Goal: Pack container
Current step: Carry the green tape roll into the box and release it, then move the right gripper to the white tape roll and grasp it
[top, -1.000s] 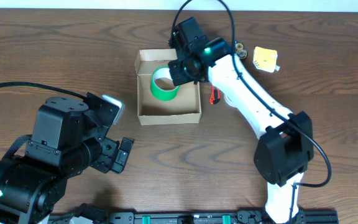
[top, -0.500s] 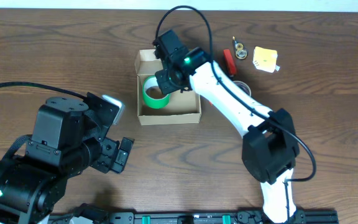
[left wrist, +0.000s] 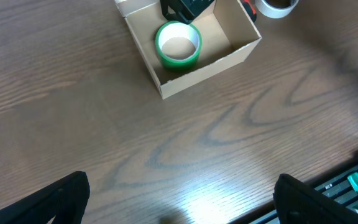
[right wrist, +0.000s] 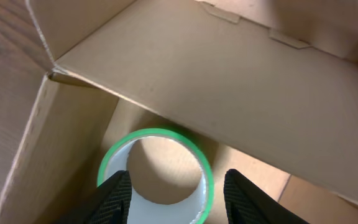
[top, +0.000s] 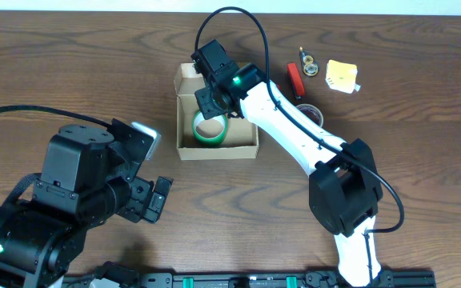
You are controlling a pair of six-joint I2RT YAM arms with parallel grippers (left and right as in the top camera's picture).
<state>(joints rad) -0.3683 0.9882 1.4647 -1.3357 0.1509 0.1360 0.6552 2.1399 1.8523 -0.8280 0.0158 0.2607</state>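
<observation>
There, right end effector (right wrist: 178, 180) spread over green tape roll (left wrist: 178, 61) inside the container (top: 214, 150); left end effector (left wrist: 182, 199) splayed wide.

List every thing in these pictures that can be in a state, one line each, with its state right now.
container: open, lid flap standing up.
green tape roll: lying flat inside the container, not gripped.
right gripper: open, just above the green tape roll, inside the container.
left gripper: open, empty, over bare table away from the container.
</observation>
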